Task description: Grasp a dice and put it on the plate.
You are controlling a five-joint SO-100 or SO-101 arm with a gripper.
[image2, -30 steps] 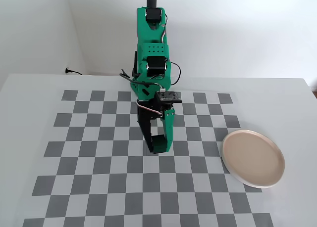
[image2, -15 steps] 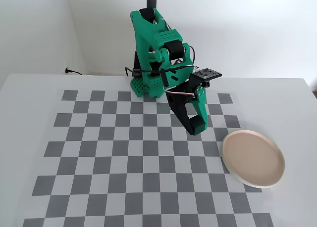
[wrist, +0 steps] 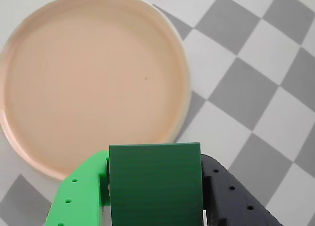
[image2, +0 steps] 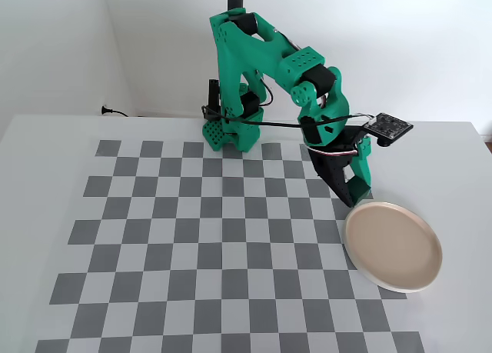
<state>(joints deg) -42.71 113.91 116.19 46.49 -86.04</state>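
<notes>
The dice (wrist: 155, 184), a dark green plain-faced cube, sits clamped between the two fingers, one bright green (wrist: 81, 196) on its left and one black (wrist: 231, 196) on its right in the wrist view; both press against its side faces. It is carried above the table (image2: 46, 161), clear of the surface, and in the wrist view its upper edge overlaps the near rim of the plate (wrist: 93, 78). In the fixed view the dice itself cannot be made out; the gripper (image2: 355, 191) hangs tip-down just beside the upper left rim of the plate (image2: 393, 247), which lies empty at the right edge of the grey-and-white checkerboard mat (image2: 192, 245). The green arm (image2: 261, 68) reaches from its base at the back of the table toward the right.
</notes>
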